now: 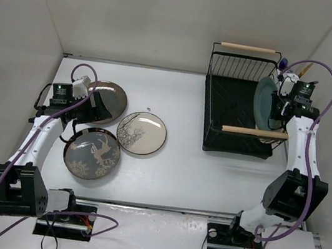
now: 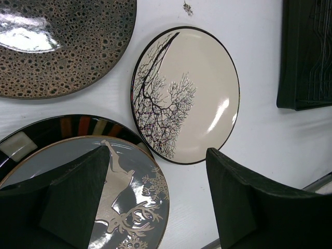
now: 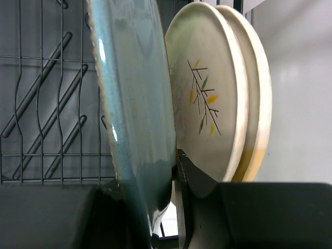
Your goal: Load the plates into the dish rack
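Clamped with the right claw on the rim of the teal plate; held on edge, long axis upright, inside the rack at its right side, just beside two cream plates, faces parallel. Posed with forearm stretched forward along the rack's right wall. Hanging with the left claw spread over the deer plate on the table.

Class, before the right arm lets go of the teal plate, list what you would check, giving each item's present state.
1. Right fingers shut on the teal plate: ok.
2. Teal plate upright inside the rack: ok.
3. Its lower edge resting in the rack: cannot tell.
4. Gap to the leaf plate beside it: cannot tell.
5. Left fingers open, holding nothing: ok.
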